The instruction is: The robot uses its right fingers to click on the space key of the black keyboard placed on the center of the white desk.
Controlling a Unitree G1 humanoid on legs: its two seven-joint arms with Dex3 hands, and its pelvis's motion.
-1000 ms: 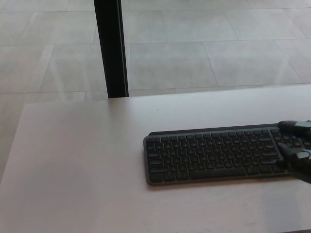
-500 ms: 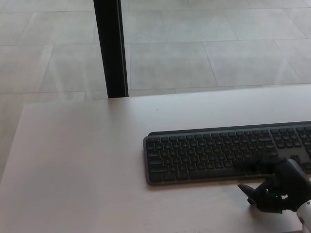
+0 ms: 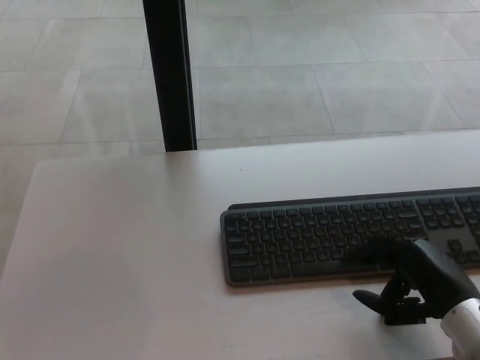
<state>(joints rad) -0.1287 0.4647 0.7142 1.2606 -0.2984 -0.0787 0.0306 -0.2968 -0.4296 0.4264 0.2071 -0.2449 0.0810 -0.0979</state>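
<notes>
While its thumb juts out to the left above the bare desktop, the robot's black right hand [image 3: 416, 281] reaches in from the lower right corner, holding nothing, fingers spread apart. One thick finger [image 3: 375, 255] stretches forward and lies over the bottom row of the flat black rectangular keyboard [image 3: 315, 236], about where the space key sits; whether it presses down cannot be told. That keyboard lies on the smooth white desk [image 3: 127, 255], right of centre, its right end cut off by the picture edge. Beyond the desk stands a black upright post [image 3: 169, 75] on a pale grey tiled floor [image 3: 315, 67].
</notes>
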